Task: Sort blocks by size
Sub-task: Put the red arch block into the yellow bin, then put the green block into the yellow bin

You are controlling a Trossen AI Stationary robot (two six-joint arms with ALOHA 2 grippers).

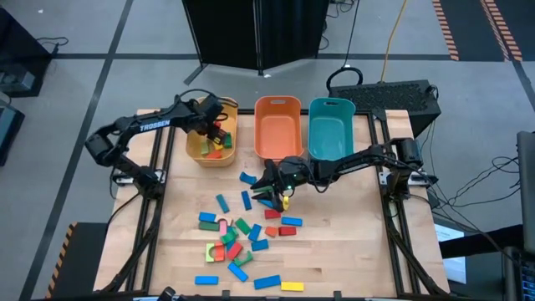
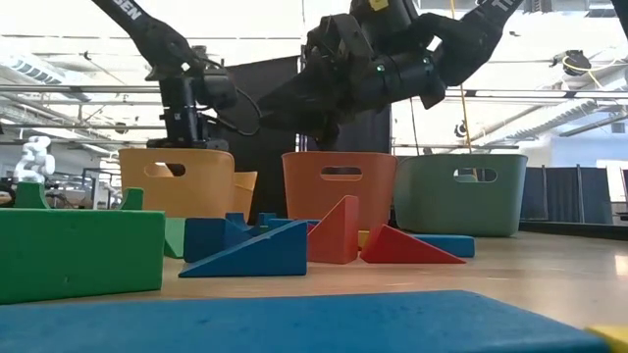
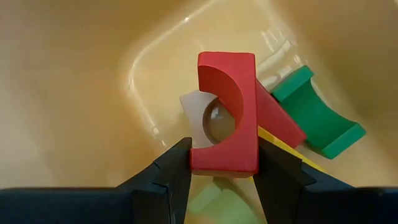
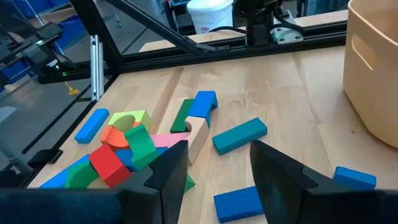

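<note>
Left fingers (image 3: 221, 180) pinch a red arch block (image 3: 227, 112); right fingers (image 4: 214, 171) spread, tips in view.

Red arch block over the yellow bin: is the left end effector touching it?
Touching. The left wrist view shows both fingers pressed against the red arch block sides, no gap.

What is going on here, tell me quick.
Two robot arms are sorting wooden blocks into bins. The left claw is inside the yellow bin, shut on a red arch block, with a green arch and other blocks already lying there. The right claw hangs open and empty above the scattered blocks on the table. No blocks show in the orange bin or the teal bin.
</note>
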